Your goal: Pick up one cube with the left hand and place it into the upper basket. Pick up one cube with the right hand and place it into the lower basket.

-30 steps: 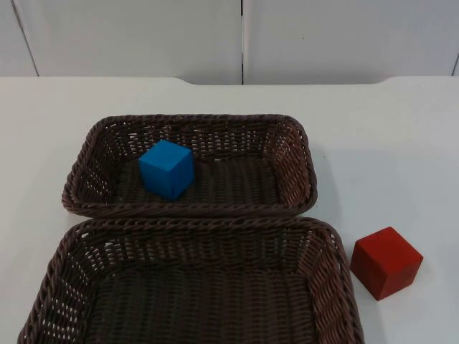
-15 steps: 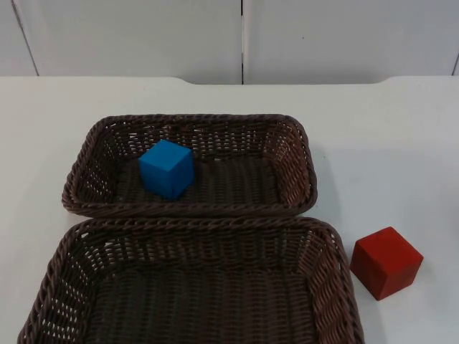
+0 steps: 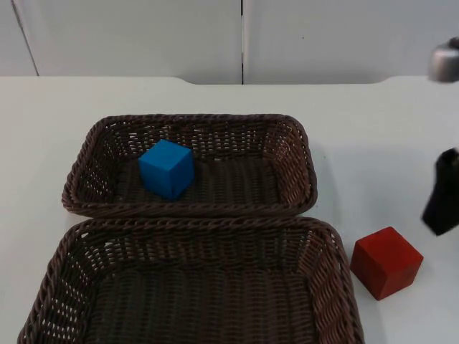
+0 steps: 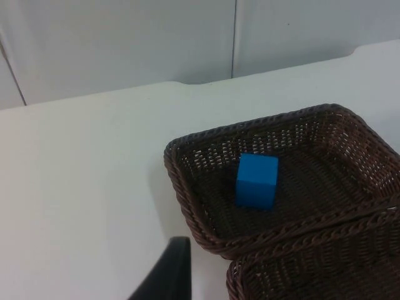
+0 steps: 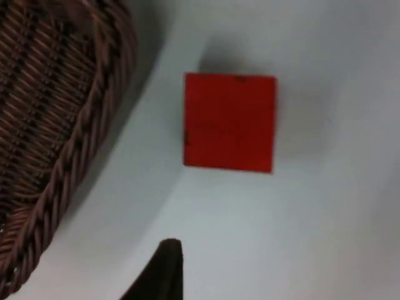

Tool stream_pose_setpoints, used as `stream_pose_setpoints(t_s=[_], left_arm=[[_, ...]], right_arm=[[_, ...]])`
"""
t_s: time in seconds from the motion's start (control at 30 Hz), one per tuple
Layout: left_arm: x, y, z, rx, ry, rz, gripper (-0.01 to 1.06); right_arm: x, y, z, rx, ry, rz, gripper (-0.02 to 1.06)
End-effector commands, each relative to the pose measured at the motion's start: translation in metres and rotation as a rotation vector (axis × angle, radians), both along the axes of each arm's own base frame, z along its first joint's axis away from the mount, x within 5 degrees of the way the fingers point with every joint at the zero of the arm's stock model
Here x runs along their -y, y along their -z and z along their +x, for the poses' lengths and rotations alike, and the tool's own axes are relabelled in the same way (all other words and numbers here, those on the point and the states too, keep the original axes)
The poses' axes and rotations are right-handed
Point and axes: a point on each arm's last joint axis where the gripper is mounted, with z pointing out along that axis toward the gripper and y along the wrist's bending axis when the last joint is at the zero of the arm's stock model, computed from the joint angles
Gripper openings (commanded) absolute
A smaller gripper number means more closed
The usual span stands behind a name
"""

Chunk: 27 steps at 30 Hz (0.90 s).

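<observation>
A blue cube lies inside the upper wicker basket, toward its left side; the left wrist view shows the blue cube in that basket too. A red cube rests on the white table just right of the lower basket. My right gripper hangs at the table's right edge, slightly beyond and to the right of the red cube, apart from it. The right wrist view looks down on the red cube beside the lower basket's rim. My left gripper waits off to the left of the baskets.
The two brown baskets sit close together, rims nearly touching. Bare white table lies right of and behind the baskets, ending at the grey partition wall. The lower basket holds nothing.
My right arm has come into the top view from the right edge, toward the red cube. Cubes and baskets have not moved.
</observation>
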Motion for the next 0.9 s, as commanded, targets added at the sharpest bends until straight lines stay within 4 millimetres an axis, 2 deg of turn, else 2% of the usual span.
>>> stream_pose_setpoints(t_s=[0.0, 0.1, 0.23, 0.43, 0.87], left_arm=[[0.000, 0.001, 0.000, 0.001, 0.001, -0.016, 1.05], [0.000, 0.001, 0.000, 0.001, 0.001, -0.016, 1.05], [0.000, 0.001, 0.000, 0.001, 0.001, -0.016, 1.05], [0.000, 0.001, 0.000, 0.002, 0.001, -0.014, 1.05], [0.000, 0.001, 0.000, 0.002, 0.001, -0.014, 1.05]], right_arm=[[-0.009, 0.005, 0.004, 0.036, -0.051, -0.015, 1.05], [-0.030, 0.020, 0.006, 0.072, -0.118, -0.017, 1.05], [-0.040, 0.031, 0.008, 0.078, -0.131, -0.014, 1.05], [-0.042, 0.054, 0.016, 0.058, -0.071, -0.034, 1.05], [-0.044, 0.088, 0.024, 0.033, -0.058, -0.065, 1.05]])
